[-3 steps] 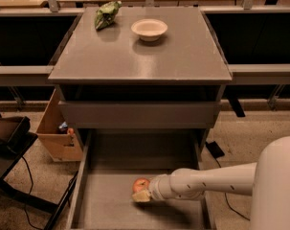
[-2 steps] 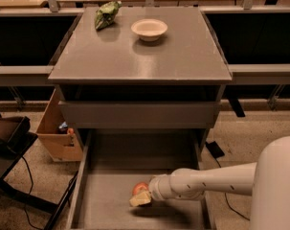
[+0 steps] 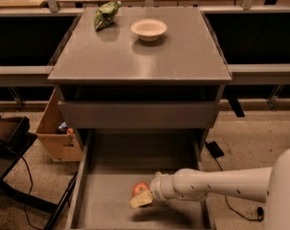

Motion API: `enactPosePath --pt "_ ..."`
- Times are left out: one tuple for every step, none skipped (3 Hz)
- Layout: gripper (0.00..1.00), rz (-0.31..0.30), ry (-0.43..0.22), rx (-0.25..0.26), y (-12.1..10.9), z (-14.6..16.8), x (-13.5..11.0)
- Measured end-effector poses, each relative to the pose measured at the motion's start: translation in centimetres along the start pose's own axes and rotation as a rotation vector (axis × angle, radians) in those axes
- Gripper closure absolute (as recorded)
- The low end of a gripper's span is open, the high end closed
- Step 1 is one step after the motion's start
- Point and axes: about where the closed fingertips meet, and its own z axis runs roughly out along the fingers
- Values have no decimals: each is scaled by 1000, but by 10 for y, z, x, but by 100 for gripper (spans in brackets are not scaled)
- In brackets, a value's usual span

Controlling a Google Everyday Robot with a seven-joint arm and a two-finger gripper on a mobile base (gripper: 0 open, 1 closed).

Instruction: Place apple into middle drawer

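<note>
Hanging inside middle drawer (image 3: pixel 106 198), hand (image 3: pixel 141 199) just beside apple (image 3: pixel 140 188); open or closed unclear.

White arm (image 3: pixel 221 183), tan end effector (image 3: pixel 141 198) over drawer (image 3: pixel 108 200)

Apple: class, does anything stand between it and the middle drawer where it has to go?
Nothing visible does. The apple is already inside the open middle drawer, right at the tip of the gripper. Whether it rests on the drawer's grey floor cannot be told.
</note>
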Motion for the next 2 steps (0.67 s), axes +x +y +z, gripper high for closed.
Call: enactPosePath --pt "0 -33 -53 15 18 -42 -22" --pt "0 -35 14 -8 54 -87 -27"
